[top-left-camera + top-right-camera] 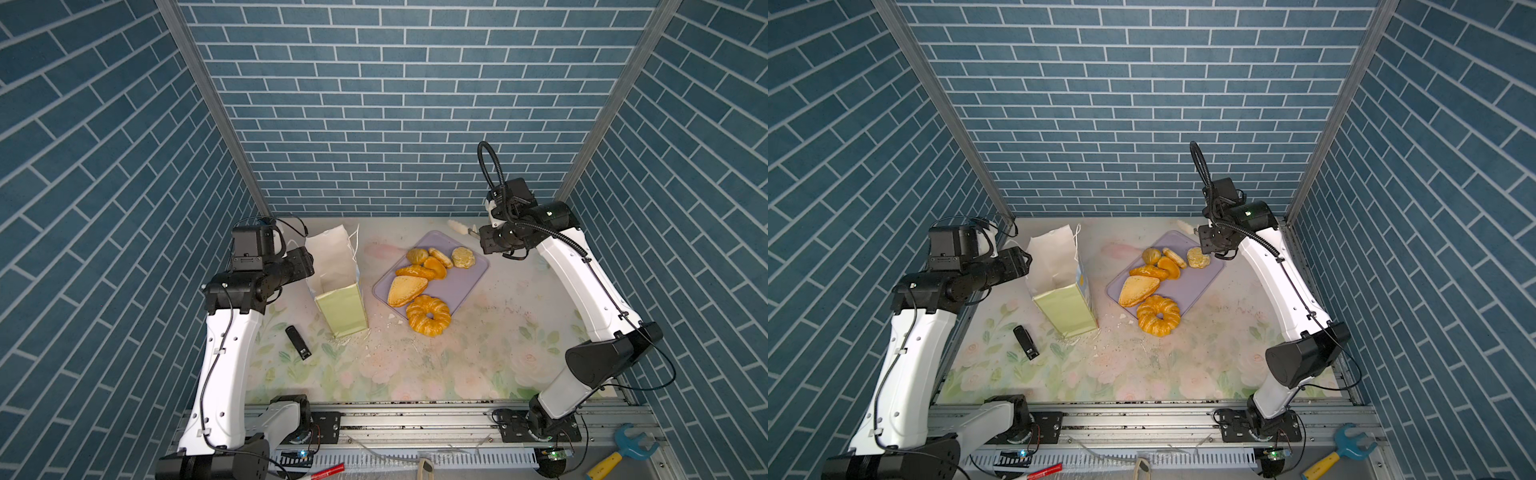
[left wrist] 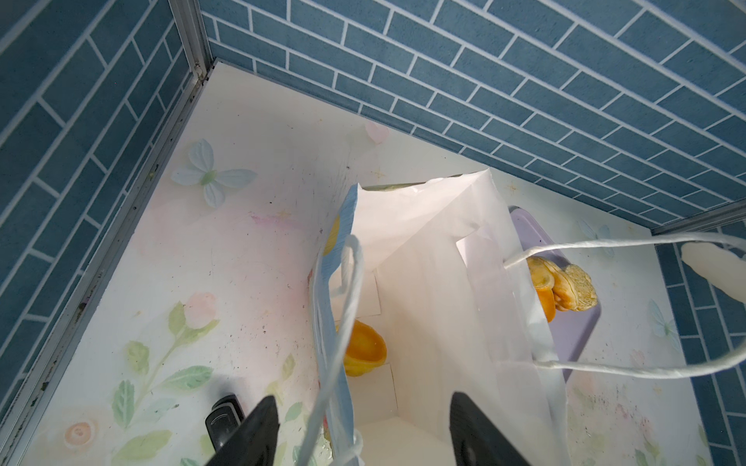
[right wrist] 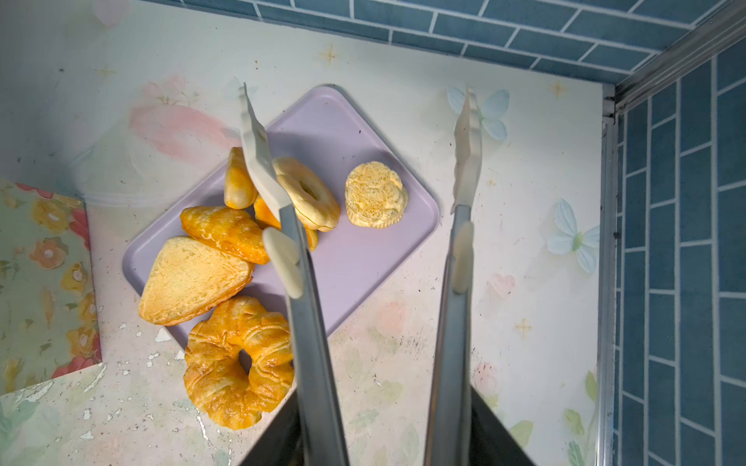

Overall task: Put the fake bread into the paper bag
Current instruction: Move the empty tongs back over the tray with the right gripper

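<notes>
Seven pieces of fake bread [image 1: 406, 290] sit at the lavender tray [image 1: 467, 286]. An eighth piece [image 2: 363, 353], orange, lies low inside the paper bag [image 1: 332, 266], between the fingers [image 2: 262, 431] of the left gripper [image 2: 362, 397] in the left wrist view.

Count at the tray:
- one ring croissant [image 3: 238, 359]
- one triangular toast [image 3: 189, 278]
- one long roll [image 3: 224, 232]
- one ring bun [image 3: 311, 197]
- one pale round bun [image 3: 375, 193]
- two small golden-orange buns [image 3: 238, 181]

Croissant overhangs the tray's near edge onto the table [image 1: 457, 357]. Bag upright, mouth open. Narrow strip of bare table between bag and tray; wide bare table toward the arm bases.

Left gripper released, fingers spread astride one bag wall: one outside, one apparently over the mouth. Contact with the paper cannot be told.

Right gripper [image 3: 387, 444] clenched on one pair of tongs [image 3: 311, 322]. Tong tips apart and empty, above the tray's far corner; the pale bun shows between them in the right wrist view.

One small black device [image 1: 298, 342] on the table near the bag's base, outside the left fingers.
</notes>
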Robot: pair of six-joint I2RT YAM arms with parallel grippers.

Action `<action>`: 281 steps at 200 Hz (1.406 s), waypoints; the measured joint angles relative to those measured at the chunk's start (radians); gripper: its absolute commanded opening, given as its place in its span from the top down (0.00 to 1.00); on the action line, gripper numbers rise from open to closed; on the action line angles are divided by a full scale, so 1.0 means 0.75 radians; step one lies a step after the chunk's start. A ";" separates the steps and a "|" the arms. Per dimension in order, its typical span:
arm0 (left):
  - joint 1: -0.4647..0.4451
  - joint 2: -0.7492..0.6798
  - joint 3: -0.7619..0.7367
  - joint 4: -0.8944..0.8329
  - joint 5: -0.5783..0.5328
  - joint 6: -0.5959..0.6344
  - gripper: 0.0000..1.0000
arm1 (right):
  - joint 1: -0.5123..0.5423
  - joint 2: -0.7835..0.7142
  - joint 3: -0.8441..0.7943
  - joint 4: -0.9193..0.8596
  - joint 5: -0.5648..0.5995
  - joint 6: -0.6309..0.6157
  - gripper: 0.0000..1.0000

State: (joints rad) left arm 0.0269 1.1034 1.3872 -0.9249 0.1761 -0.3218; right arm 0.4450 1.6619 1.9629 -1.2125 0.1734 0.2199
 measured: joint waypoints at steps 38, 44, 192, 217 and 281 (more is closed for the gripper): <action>0.000 0.004 0.000 -0.004 0.001 0.001 0.31 | -0.065 0.000 -0.078 -0.001 -0.057 0.015 0.44; 0.000 0.004 0.000 -0.005 0.001 0.000 0.31 | -0.073 0.001 -0.086 0.000 -0.066 0.015 0.44; 0.000 0.013 0.000 -0.032 0.002 -0.004 0.31 | -0.156 0.197 -0.203 0.134 -0.161 0.050 0.47; 0.000 0.013 0.000 -0.035 0.002 -0.004 0.31 | -0.161 0.220 -0.209 0.167 -0.184 0.062 0.48; 0.000 0.018 0.007 -0.038 0.002 -0.004 0.31 | -0.123 0.274 -0.209 0.175 -0.119 0.054 0.52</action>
State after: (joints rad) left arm 0.0269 1.1168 1.3922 -0.9535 0.1772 -0.3248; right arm 0.3527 1.8671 1.8065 -1.0809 0.0845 0.2607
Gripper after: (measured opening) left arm 0.687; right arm 0.495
